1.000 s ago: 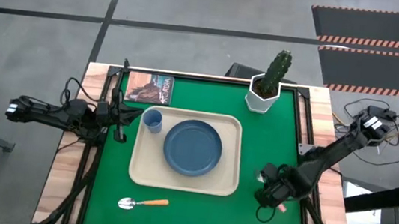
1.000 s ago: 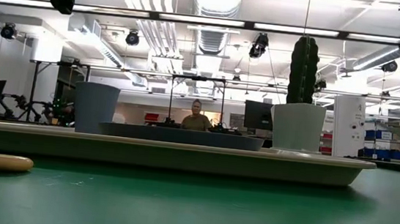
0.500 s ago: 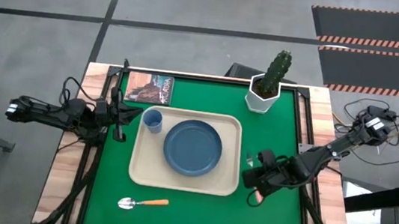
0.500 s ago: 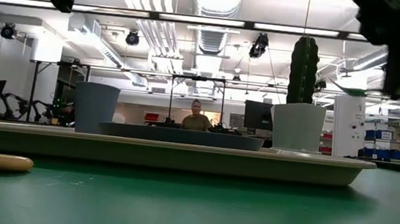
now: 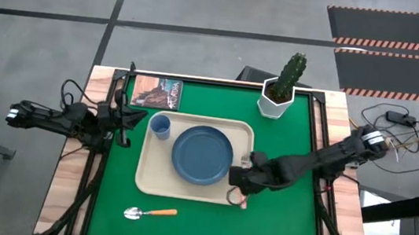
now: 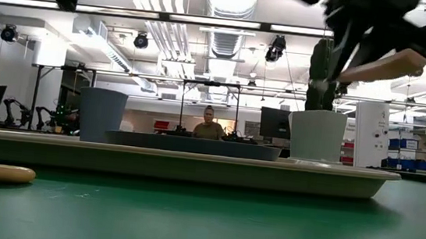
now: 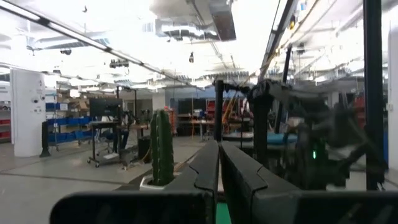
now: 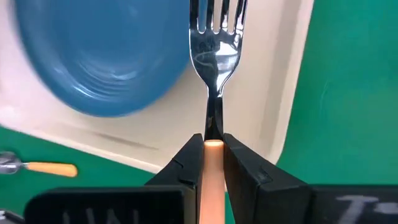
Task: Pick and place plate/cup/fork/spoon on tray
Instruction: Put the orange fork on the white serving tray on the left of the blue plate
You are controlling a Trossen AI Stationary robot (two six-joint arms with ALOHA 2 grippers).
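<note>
The cream tray [image 5: 147,180] lies mid-table with the slate-blue plate [image 5: 202,155] and the light-blue cup [image 5: 160,126] on it. The spoon [image 5: 149,213] lies on the green mat near the tray's near edge. My right gripper [image 5: 238,187] is over the tray's near right corner, shut on the fork [image 8: 214,37]. The fork's tines [image 8: 214,12] hang above the tray beside the plate [image 8: 106,56]. My left gripper [image 5: 135,120] waits shut at the table's left side, beside the tray; its fingers show together in the left wrist view [image 7: 219,162]. My right gripper pinches the fork's orange handle [image 8: 213,148] between its two fingers [image 8: 186,158], at the end next to the metal neck. The fork lies along the fingers, tines pointing ahead of them. It is lifted clear above the tray; the handle's free end [image 6: 383,67] sticks out behind, tilted up.
A white pot with a cactus [image 5: 279,94] stands at the far right of the mat. A small book [image 5: 158,92] lies at the far left. The green mat to the right of the tray [image 5: 285,221] is bare. A person [image 6: 208,124] sits far behind the table.
My right gripper has carried the fork from near the table's right edge toward the left, and now it is over the tray's near right corner. The fork stays clear of the table. The left arm, plate, cup and spoon have kept still.
</note>
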